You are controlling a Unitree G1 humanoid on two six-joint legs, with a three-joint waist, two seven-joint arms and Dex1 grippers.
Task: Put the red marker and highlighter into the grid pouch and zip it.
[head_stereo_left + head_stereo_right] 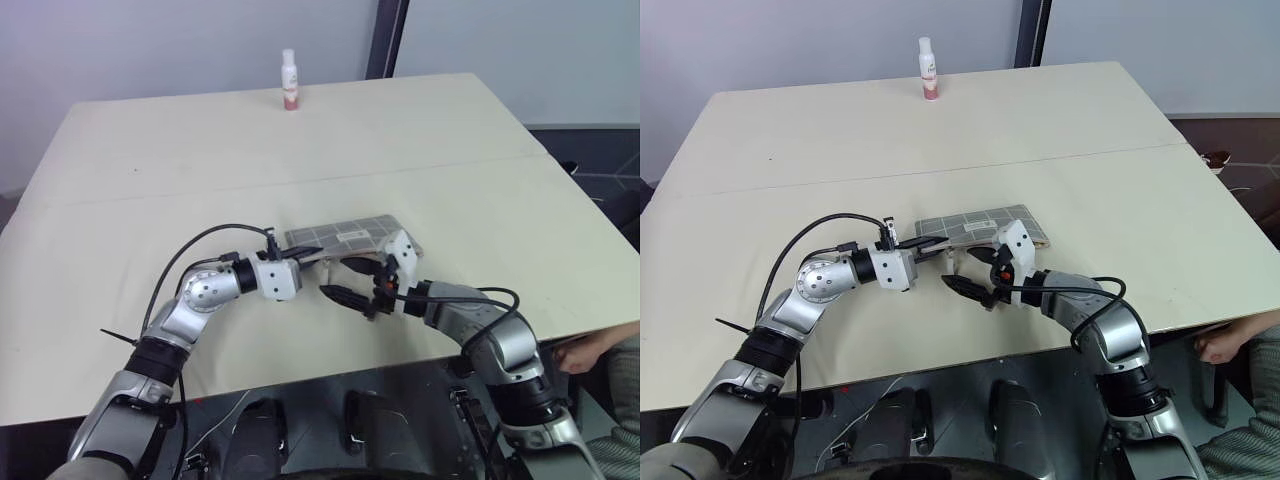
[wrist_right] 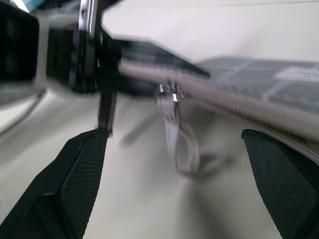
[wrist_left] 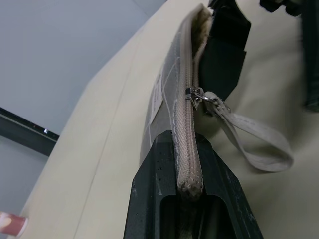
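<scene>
one flat grey fabric pouch with white grid lines (image 1: 345,237) sits near the middle of our pale wooden table (image 1: 150,180), its near end lifted off the surface. our left gripper (image 1: 301,256) is clamped tight on that end, black fingers (image 3: 149,194) pinching the beige zipper seam. partway along the seam we see the metal zipper slider (image 3: 194,95) with a looped beige pull tab (image 3: 259,144) dangling below it. our right gripper (image 1: 980,275) hangs just beside the pouch's near edge with its jaws spread wide, holding nothing, and the pull tab hangs between its two fingers (image 2: 75,174). a small white bottle with a red base (image 1: 290,80) stands upright at the table's far edge, well apart from the pouch.
</scene>
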